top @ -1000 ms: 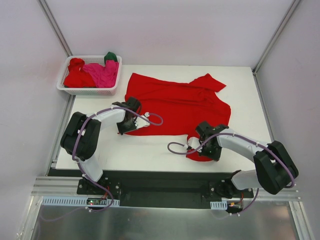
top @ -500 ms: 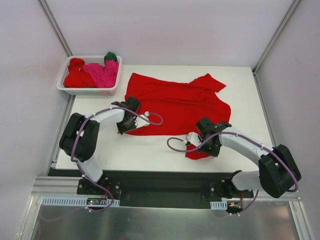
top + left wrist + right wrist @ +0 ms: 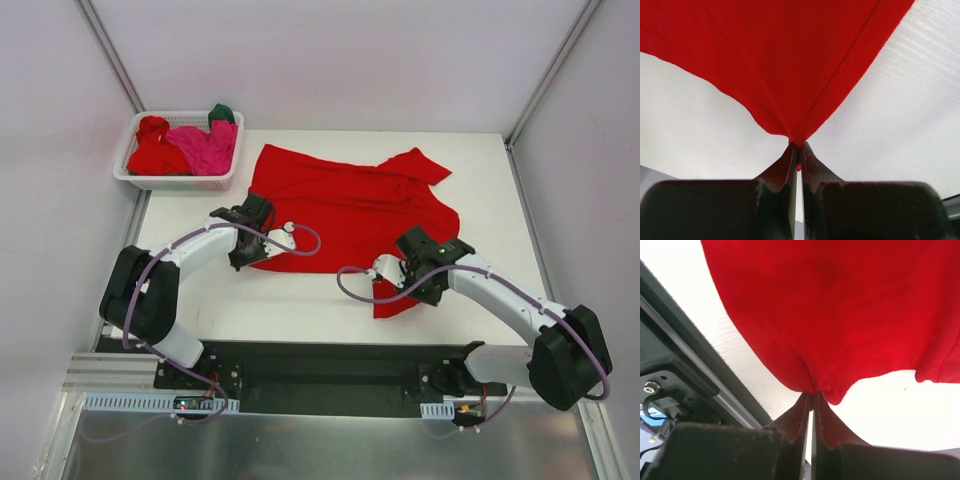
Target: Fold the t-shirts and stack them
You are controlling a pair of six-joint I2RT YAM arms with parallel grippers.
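Note:
A bright red t-shirt [image 3: 350, 205] lies spread across the middle of the white table, one sleeve pointing to the far right. My left gripper [image 3: 247, 238] is shut on the shirt's near left corner [image 3: 796, 139], the cloth fanning away from its tips [image 3: 798, 148]. My right gripper [image 3: 412, 280] is shut on the near right part of the shirt [image 3: 840, 340], and a red flap [image 3: 395, 303] hangs below it toward the table's front edge. Its tips [image 3: 813, 395] pinch a bunched fold. More t-shirts, red [image 3: 155, 148], magenta-pink [image 3: 205, 147] and dark green [image 3: 222, 112], sit in the basket.
The white lattice basket [image 3: 176, 179] stands at the far left corner of the table [image 3: 270, 300]. Grey walls and metal posts close in the sides. A black rail [image 3: 685, 340] runs along the table's near edge beside the right gripper.
Both grippers have risen a little with the cloth held. The right one lifted its corner up and forward, and the left one rose slightly.

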